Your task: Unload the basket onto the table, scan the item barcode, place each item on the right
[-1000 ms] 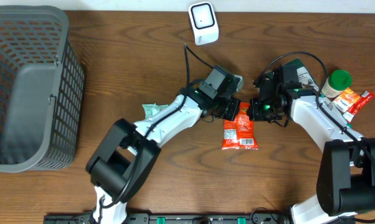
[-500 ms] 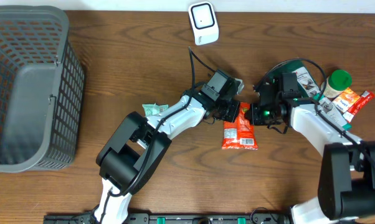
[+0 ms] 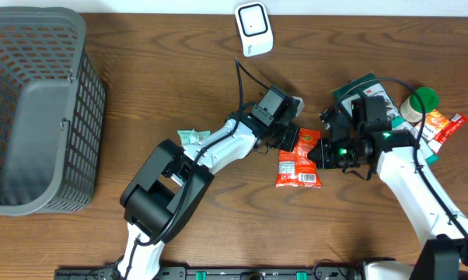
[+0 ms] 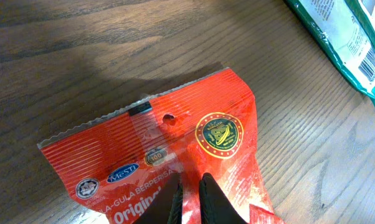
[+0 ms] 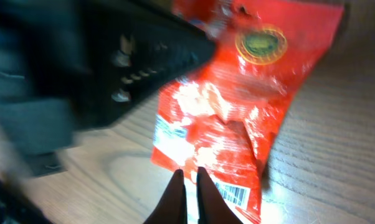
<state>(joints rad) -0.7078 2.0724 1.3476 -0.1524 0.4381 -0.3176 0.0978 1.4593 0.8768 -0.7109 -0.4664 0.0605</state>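
The right gripper (image 3: pixel 315 153) is drawing back toward the lower right, uncovering more of the green packet (image 3: pixel 364 87) behind it. Its fingers are sitting together, tips just over the lower end of the red snack packet (image 3: pixel 300 165), near the barcode (image 5: pixel 234 194). The left gripper (image 3: pixel 291 140) is opening slightly at the packet's upper edge; whether it is pinching the film cannot be told. The packet is still lying flat on the table (image 3: pixel 179 78), well apart from the scanner (image 3: pixel 253 29), so the lift seems not yet begun.
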